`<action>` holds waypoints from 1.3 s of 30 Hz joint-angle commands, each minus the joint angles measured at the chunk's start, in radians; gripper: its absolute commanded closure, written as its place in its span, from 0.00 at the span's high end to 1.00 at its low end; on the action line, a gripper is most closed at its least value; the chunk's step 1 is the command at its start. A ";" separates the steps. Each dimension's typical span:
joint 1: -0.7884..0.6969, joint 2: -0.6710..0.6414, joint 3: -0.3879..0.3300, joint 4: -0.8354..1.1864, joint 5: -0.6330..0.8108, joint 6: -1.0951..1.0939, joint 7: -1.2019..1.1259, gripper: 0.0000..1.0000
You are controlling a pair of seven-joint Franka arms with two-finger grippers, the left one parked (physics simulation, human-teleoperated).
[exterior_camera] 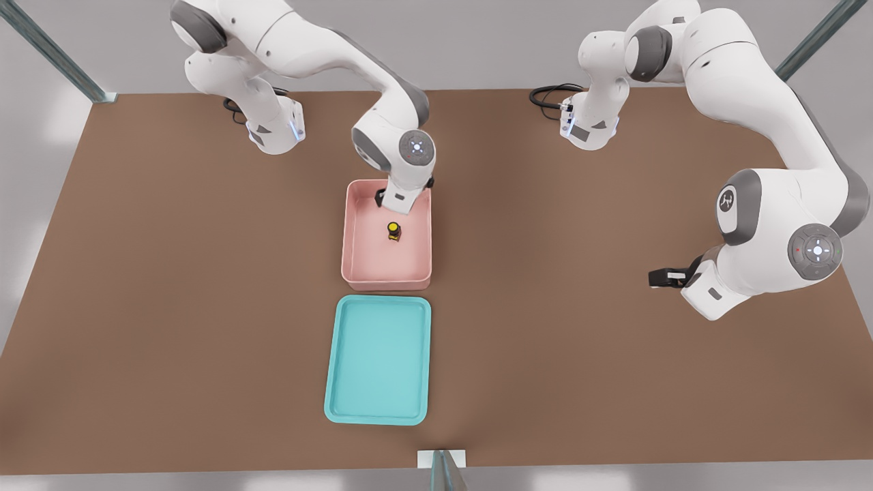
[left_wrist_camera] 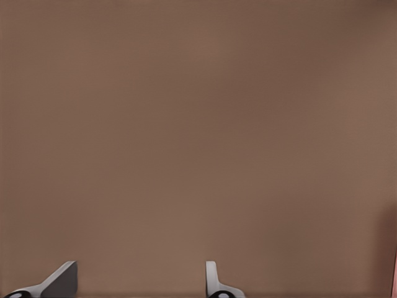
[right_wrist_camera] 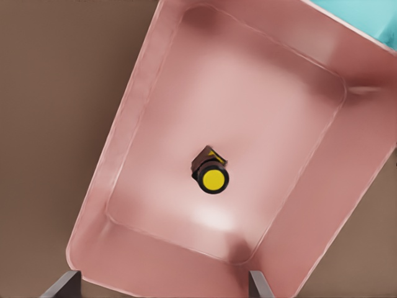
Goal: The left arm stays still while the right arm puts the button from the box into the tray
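The button [exterior_camera: 393,230] stands upright on the floor of the pink box [exterior_camera: 352,259], near its middle, yellow cap up. In the right wrist view the button [right_wrist_camera: 213,178] shows from above inside the box [right_wrist_camera: 136,130]. My gripper [exterior_camera: 400,203] hangs over the far end of the box, above and just behind the button, not touching it. Its fingers [right_wrist_camera: 64,285] are spread wide, so the gripper [right_wrist_camera: 162,289] is open and holds nothing. The teal tray [exterior_camera: 378,361] lies just in front of the box, with nothing in it; a corner of the tray [right_wrist_camera: 366,15] shows in the wrist view.
The brown table [exterior_camera: 170,273] carries only the box and tray. The other arm [exterior_camera: 771,252] is parked low at the front view's right. Metal frame posts [exterior_camera: 441,470] stand at the table's edges, and black cables [exterior_camera: 549,95] lie by the arm bases.
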 commanded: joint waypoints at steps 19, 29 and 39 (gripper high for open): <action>0.051 0.005 -0.139 -0.380 -0.037 0.766 0.479 0.99; 0.060 0.051 -0.142 -0.417 -0.037 0.832 0.451 0.99; 0.060 0.080 -0.164 -0.423 -0.039 0.873 0.421 0.87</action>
